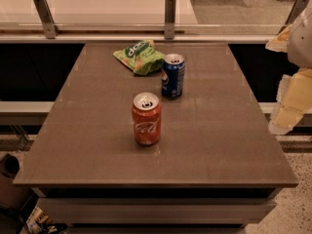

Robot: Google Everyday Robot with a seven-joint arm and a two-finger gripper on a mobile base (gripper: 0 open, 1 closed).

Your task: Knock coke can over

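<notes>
The coke can is orange-red with white script and a silver pull-tab top. It stands upright near the middle of the brown table. My gripper is a pale yellow-white shape at the right edge of the view, beyond the table's right edge and well to the right of the can. It touches nothing.
A blue soda can stands upright just behind and right of the coke can. A green snack bag lies behind it near the table's far edge. A railing with metal posts runs along the back.
</notes>
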